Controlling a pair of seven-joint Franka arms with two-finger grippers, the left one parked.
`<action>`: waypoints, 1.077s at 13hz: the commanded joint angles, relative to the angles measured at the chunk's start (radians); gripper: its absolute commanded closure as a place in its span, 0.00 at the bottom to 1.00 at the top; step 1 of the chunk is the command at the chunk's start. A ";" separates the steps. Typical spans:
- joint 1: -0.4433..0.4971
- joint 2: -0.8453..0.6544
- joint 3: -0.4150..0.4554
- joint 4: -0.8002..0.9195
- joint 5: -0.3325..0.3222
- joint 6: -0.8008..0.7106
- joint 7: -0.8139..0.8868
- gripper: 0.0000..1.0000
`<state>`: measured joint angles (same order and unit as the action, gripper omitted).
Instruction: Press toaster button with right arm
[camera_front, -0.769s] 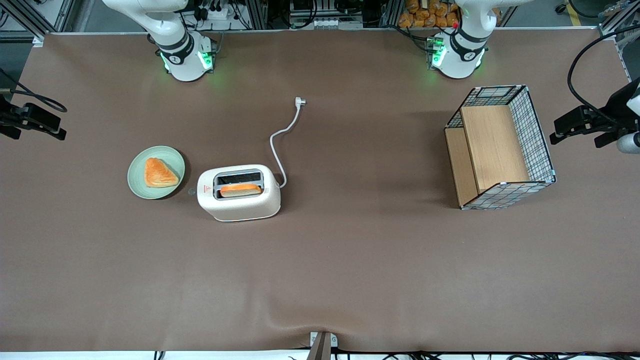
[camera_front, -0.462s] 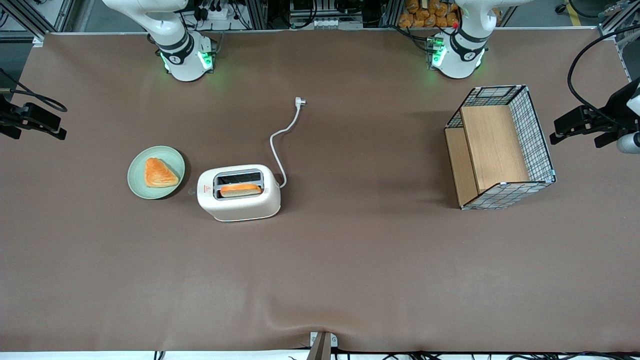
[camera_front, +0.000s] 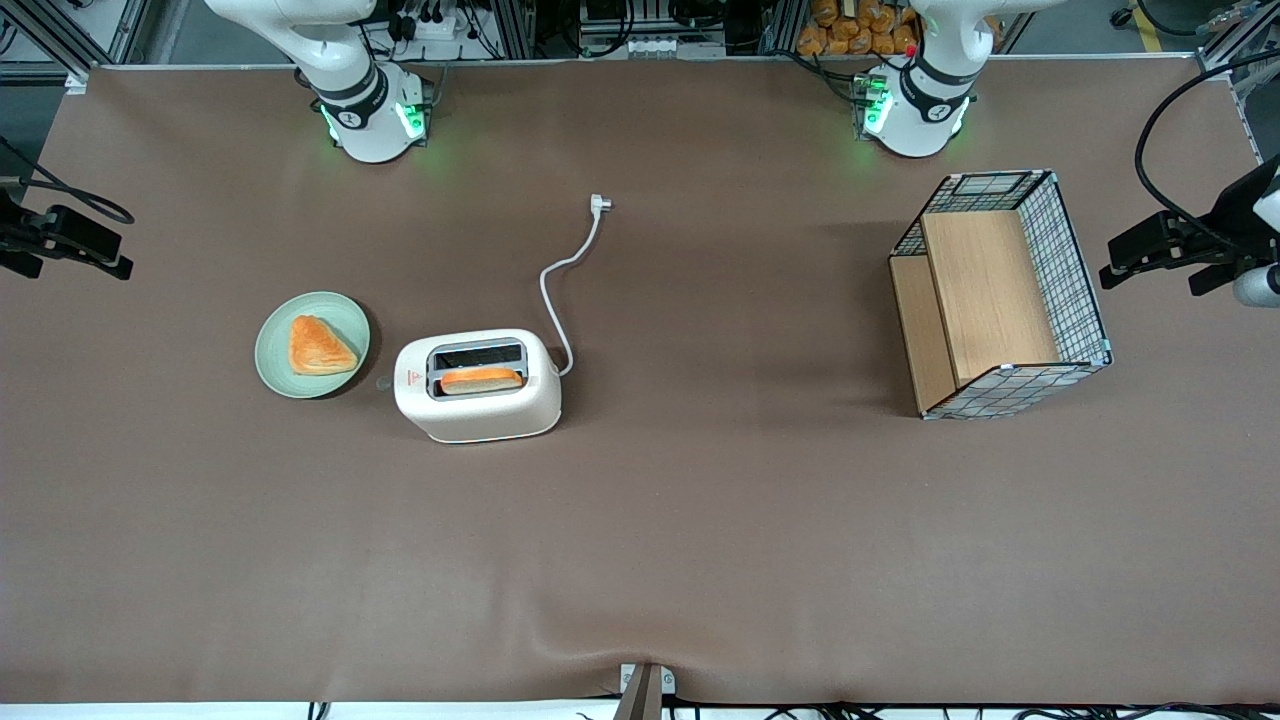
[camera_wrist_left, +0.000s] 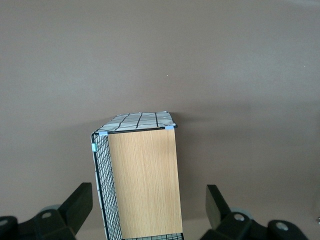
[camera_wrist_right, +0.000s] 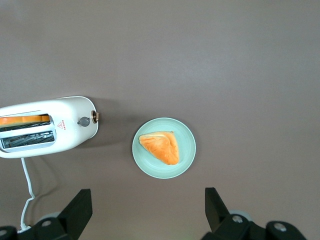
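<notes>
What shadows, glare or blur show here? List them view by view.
Front view: soft, even light, a green glow on the table by the arm bases, and a faint shadow beside the toaster. Right wrist view: no glare; the toaster's shadow falls toward the plate; the gripper hangs high over the table near the plate, jaws apart. Left wrist view: a soft shadow beside the basket.

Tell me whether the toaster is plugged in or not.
Unplugged. The toaster's white cord runs to a plug lying loose on the table. The open gripper hangs high above the plate, not near the button.
</notes>
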<state>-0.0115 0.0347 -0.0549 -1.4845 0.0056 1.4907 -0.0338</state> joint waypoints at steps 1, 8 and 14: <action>-0.007 0.007 0.000 0.018 0.022 -0.013 -0.011 0.00; 0.001 0.046 0.001 -0.002 0.022 -0.017 -0.012 0.00; -0.001 0.125 0.001 -0.049 0.151 -0.003 -0.014 0.17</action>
<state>-0.0108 0.1561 -0.0519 -1.5176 0.1318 1.4812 -0.0344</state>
